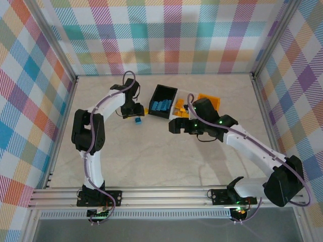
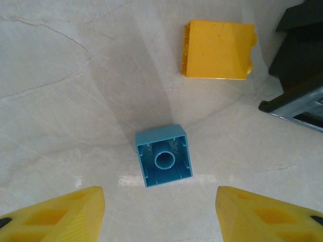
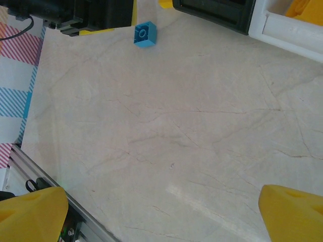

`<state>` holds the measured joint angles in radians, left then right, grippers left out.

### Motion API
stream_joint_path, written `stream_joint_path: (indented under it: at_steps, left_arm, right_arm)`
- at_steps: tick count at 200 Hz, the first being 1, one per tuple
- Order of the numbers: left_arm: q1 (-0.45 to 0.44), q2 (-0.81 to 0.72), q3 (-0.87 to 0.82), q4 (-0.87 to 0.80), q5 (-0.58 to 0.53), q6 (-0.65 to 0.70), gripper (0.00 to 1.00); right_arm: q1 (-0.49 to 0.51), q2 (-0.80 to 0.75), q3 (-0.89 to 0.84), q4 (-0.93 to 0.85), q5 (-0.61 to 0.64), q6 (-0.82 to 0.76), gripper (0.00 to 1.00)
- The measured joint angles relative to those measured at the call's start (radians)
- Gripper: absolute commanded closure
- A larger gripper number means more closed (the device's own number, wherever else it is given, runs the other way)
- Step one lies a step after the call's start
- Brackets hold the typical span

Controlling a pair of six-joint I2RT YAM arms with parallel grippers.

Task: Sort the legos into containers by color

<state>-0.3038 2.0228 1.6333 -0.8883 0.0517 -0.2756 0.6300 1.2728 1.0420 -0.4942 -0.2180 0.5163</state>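
A light blue lego (image 2: 164,162) lies upside down on the table, hollow side up. It sits just ahead of my left gripper (image 2: 159,217), whose yellow fingertips (image 2: 65,214) stand apart without touching it. That lego (image 1: 137,121) is left of the black container (image 1: 164,101), which holds several blue legos (image 1: 161,106). A yellow lego (image 2: 217,49) lies on its side beyond the blue one. My right gripper (image 3: 161,212) hangs open over bare table, and from there the blue lego (image 3: 145,35) is far off. A white container (image 3: 287,30) holds yellow legos (image 1: 179,107). The yellow-orange container (image 1: 211,102) is partly hidden by the right arm.
The containers stand in a row at mid-table, behind my right gripper (image 1: 179,126). A dark object (image 2: 300,55) fills the right edge of the left wrist view. The metal rail (image 1: 161,195) runs along the near edge. Checkered walls enclose the table.
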Motion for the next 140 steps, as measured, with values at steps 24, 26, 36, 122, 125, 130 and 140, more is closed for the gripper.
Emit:
stream_joint_path:
  at_steps: [24,26,36,122,125,130,140]
  left_arm:
    - [0.000,0.040,0.000,0.001,0.004,-0.001,0.38]
    - [0.000,0.042,0.000,0.001,0.004,-0.001,0.38]
    - [0.000,0.058,0.000,0.001,0.004,-0.001,0.38]
    - [0.002,0.130,0.021,0.001,0.011,-0.003,0.63]
    - [0.002,0.130,0.022,0.000,0.011,0.003,0.63]
    - [0.002,0.130,0.023,0.000,0.011,0.002,0.64]
    - [0.002,0.130,0.026,0.000,0.011,0.003,0.65]
  right_arm:
    - [0.000,-0.003,0.000,0.000,0.001,-0.001,0.03]
    - [0.000,-0.003,0.000,0.000,0.001,-0.001,0.03]
    - [0.000,-0.003,0.000,0.000,0.001,-0.001,0.03]
    - [0.000,0.000,0.000,0.000,0.002,0.000,0.03]
    - [0.000,0.000,0.000,0.000,0.002,0.000,0.03]
    - [0.000,0.001,0.000,0.000,0.003,0.001,0.03]
    - [0.000,0.002,0.000,0.000,0.005,0.001,0.03]
